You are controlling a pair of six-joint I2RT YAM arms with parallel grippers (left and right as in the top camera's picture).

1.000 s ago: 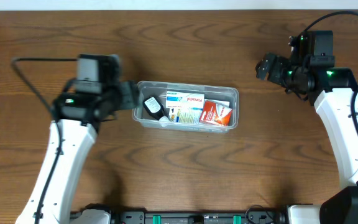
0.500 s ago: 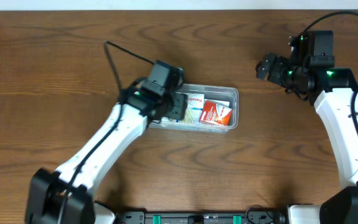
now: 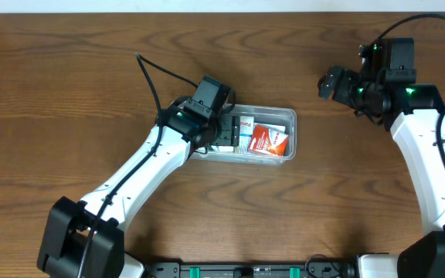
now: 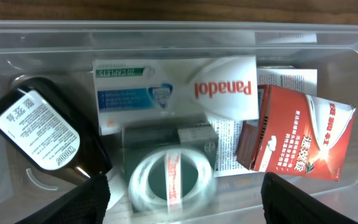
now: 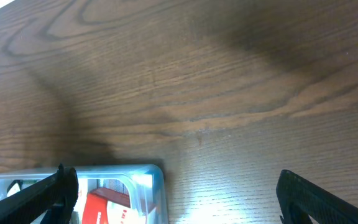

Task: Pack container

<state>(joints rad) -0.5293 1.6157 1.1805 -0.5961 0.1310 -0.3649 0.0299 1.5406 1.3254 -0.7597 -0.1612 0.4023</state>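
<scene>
The clear plastic container (image 3: 290,116) lies mid-table. In the left wrist view the container (image 4: 185,34) holds a dark bottle (image 4: 39,134), a white Panadol box (image 4: 179,84), a red box (image 4: 303,134) and a green box (image 4: 166,134). The green box, blurred, lies between my open left gripper's (image 4: 185,205) fingers. In the overhead view the left gripper (image 3: 221,133) hangs over the container's left half. My right gripper (image 3: 329,83) is open and empty, off to the container's upper right.
The right wrist view shows the container's corner (image 5: 157,177) with the red box (image 5: 107,208) inside, between the right gripper's (image 5: 179,199) fingers. A printed leaflet (image 4: 235,143) lies under the boxes. The left arm's black cable (image 3: 157,77) loops over the table.
My left arm has swung from left of the container to over its left half, hiding the bottle in the overhead view. The right arm has not moved.
</scene>
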